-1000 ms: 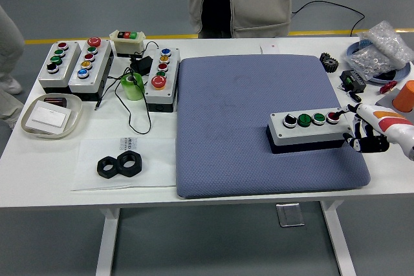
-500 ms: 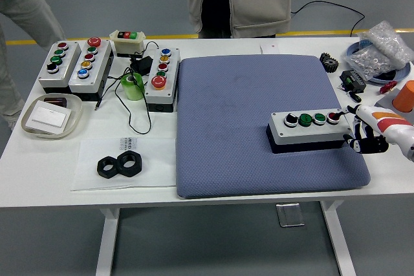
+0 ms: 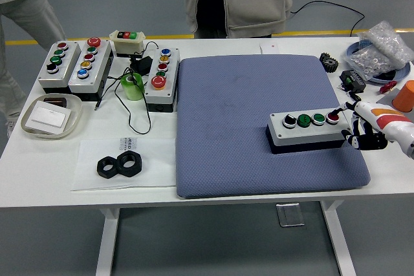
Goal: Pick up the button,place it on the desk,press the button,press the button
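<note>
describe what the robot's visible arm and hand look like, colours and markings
Only the right arm shows, coming in at the picture's right edge. Its forearm shell is white with orange markings, a band and a patch. The right hand at its end is black, with jointed, mechanical-looking fingers and a white section on top near the wrist. No cables can be made out on it. The left arm is out of view.

Blue mat [image 3: 259, 127] mostly bare left of the button box [image 3: 306, 129]. Table's [image 3: 39, 172] left end crowded: control boxes [image 3: 84, 63], tray [image 3: 50, 116], nuts [image 3: 119, 166]. Right edge cluttered by bag [image 3: 381, 50], orange cup [image 3: 405, 96].
</note>
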Motion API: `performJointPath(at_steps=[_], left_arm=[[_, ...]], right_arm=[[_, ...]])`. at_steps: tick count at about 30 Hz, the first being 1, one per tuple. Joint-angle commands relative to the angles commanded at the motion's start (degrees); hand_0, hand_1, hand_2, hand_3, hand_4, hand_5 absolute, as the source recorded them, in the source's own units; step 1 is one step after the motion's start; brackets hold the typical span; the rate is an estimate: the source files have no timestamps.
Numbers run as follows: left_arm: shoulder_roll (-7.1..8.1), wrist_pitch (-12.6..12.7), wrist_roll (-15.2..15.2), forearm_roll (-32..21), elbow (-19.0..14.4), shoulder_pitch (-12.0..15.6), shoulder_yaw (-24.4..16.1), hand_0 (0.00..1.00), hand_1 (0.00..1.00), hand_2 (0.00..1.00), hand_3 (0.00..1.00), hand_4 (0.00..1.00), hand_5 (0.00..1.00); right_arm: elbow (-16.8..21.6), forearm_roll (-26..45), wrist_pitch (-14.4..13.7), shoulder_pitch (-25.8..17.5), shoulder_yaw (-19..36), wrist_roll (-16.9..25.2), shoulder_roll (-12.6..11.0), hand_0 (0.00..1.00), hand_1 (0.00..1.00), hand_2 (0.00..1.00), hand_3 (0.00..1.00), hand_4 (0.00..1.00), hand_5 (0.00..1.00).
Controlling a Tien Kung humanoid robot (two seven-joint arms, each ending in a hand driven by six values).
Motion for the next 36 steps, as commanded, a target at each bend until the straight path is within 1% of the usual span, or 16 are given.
performJointPath(at_steps=[3,8,18,36], left_arm=[[0.02,-0.01,-0.02,-0.06,-0.01,0.01,0.05,0.700,0.828,0.884,0.830,0.643,0.998],[0.03,-0.02,-0.03,-0.16,-0.01,0.02,0.12,0.699,0.828,0.885,0.830,0.646,0.998],[0.03,0.01,0.04,0.11,-0.05,0.06,0.02,0.697,0.828,0.884,0.830,0.647,0.998],[-0.03,0.11,0.27,0.74,-0.06,0.25,-0.41,0.698,0.828,0.885,0.831,0.648,0.998]], right_arm=[[1.24,0.13,0.06,0.57,0.16,-0.14,-0.11,0.233,0.081,0.217,0.765,0.550,0.002],[1.71,0.08,0.32,1.18,-0.70,-0.29,0.24,0.229,0.080,0.217,0.766,0.555,0.002],[0.99,-0.23,0.64,1.99,-2.84,-0.59,1.43,0.228,0.080,0.217,0.765,0.553,0.002],[-0.26,-0.38,1.40,1.56,-3.73,-0.87,1.42,0.222,0.078,0.216,0.769,0.555,0.002]])
